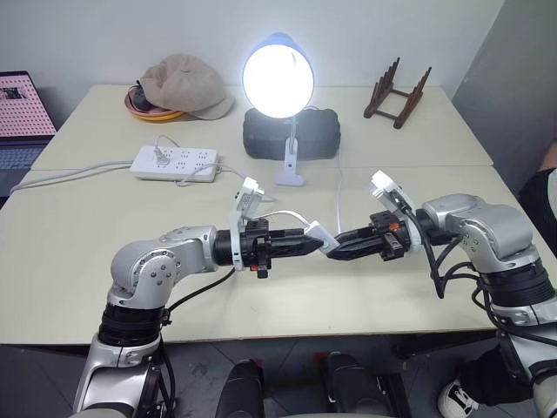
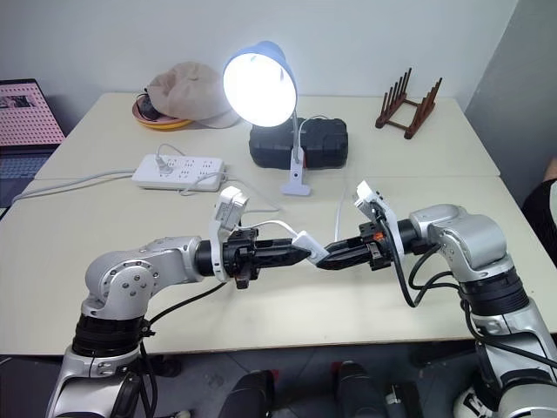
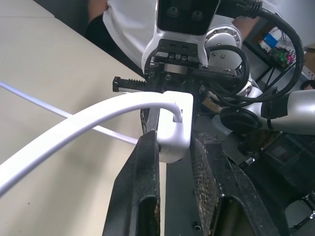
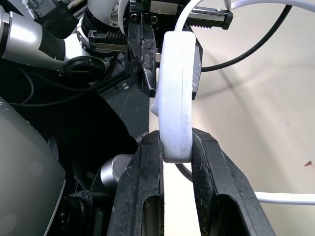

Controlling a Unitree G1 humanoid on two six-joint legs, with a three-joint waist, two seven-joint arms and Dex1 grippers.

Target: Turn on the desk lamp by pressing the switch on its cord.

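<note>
— Both of my grippers met over the middle of the beige table [image 1: 78, 261]. My left gripper [image 1: 315, 240] reached level toward the right, and my right gripper [image 1: 338, 246] reached toward the left, tipped slightly downward, so their tips nearly touched.

— What were they holding?

— Each pair of black fingers was clamped on the small white oblong inline switch [image 1: 319, 238], one from each end. From my right wrist I saw the switch [image 4: 175, 93] squeezed between my two fingers, with the left gripper's fingers gripping its far end.

— And the cable?

— One thin white flexible cord [image 3: 93, 115] arched out of the switch and ran across the tabletop.

— Where was the lamp?

— One desk lamp with a light-blue dome shade and white clip base [image 1: 278, 78] stood farther back on the table, its round bulb glowing brightly.

— Anything else, counted?

— One long white power strip [image 1: 175, 164], one beige cap [image 1: 187, 85], one black case [image 1: 291, 132] behind the lamp, and one brown wooden rack [image 1: 398, 92].
</note>
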